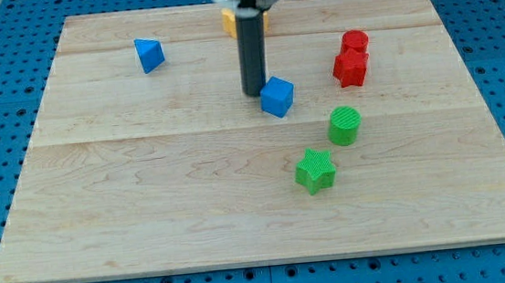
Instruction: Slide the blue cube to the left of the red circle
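The blue cube (277, 96) sits near the board's middle, a little above centre. The red circle (355, 42) lies toward the view's upper right, touching a red star-shaped block (350, 67) just below it. My tip (254, 91) rests on the board right at the cube's left side, touching or nearly touching it. The rod rises straight up from there toward the view's top.
A blue triangle block (149, 55) lies at the upper left. A yellow block (228, 22) is partly hidden behind the rod at the top. A green circle (345, 125) and a green star (315, 171) lie below and right of the cube. The wooden board (149, 215) ends in blue pegboard.
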